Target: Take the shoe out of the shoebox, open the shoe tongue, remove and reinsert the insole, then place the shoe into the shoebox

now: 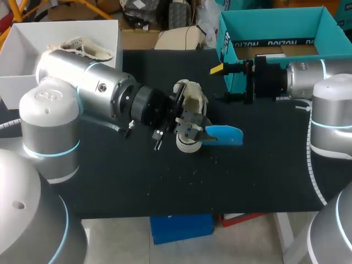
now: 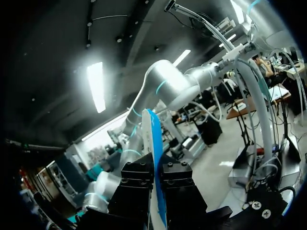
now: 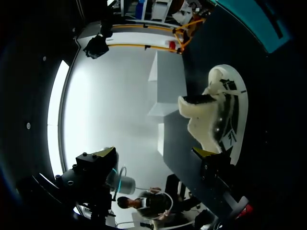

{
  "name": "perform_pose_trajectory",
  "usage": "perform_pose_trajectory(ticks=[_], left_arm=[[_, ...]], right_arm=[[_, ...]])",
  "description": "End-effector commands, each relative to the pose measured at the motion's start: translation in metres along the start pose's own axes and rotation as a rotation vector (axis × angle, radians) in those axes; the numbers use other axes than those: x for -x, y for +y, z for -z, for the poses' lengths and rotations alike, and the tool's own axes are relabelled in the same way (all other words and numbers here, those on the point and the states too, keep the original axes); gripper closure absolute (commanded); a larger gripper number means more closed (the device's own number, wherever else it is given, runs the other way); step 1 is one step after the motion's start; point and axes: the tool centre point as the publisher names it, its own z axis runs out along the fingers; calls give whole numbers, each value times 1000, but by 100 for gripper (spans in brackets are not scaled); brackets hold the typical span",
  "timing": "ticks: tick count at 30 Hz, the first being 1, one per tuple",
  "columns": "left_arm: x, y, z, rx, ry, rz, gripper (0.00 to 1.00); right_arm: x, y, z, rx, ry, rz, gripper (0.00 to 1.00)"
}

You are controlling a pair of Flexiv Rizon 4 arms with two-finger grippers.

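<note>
Pinching one blue insole between pressed fingers was the left gripper, just near of one cream shoe; right gripper stood spread beside one teal shoebox, far right.

The near half of the worktop is bare, with room for a gripper to pass across it. The middle is crowded. The left arm slants over it from the left, and the left gripper is clamped on the blue insole, just beside the white shoe. The right gripper, fingers spread, sits right of the shoe, at the teal shoebox's near left corner. The right arm lies across the shoebox's near side. A white box fills the far left corner.
</note>
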Motion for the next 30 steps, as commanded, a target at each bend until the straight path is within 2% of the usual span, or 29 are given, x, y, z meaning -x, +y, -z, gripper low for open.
perform_pose_trajectory(ticks=[1,2,4,7,10,11,26,28,29,30], left_arm=[[-22,-10,-11,93,77,-364,100],[-26,-7,-10,75,92,-398,100],[-37,3,-9,143,127,-468,100],[-50,24,-1,131,139,-490,100],[-62,45,8,94,167,-487,100],[-63,56,13,38,167,-436,100],[-63,56,13,38,167,-436,100],[-71,40,4,94,233,-631,100],[-79,34,1,200,275,-738,100],[-82,33,0,201,285,-775,100]], right_arm=[[1,0,-2,3,0,0,0],[1,0,-2,3,0,0,0],[1,0,-2,3,0,0,0],[1,0,-2,3,0,0,0],[1,0,-2,3,0,0,0],[1,0,-2,3,0,0,0],[1,0,-2,3,0,0,0],[1,0,-2,3,0,0,0],[1,0,-2,3,0,0,0],[1,0,-2,3,0,0,0]])
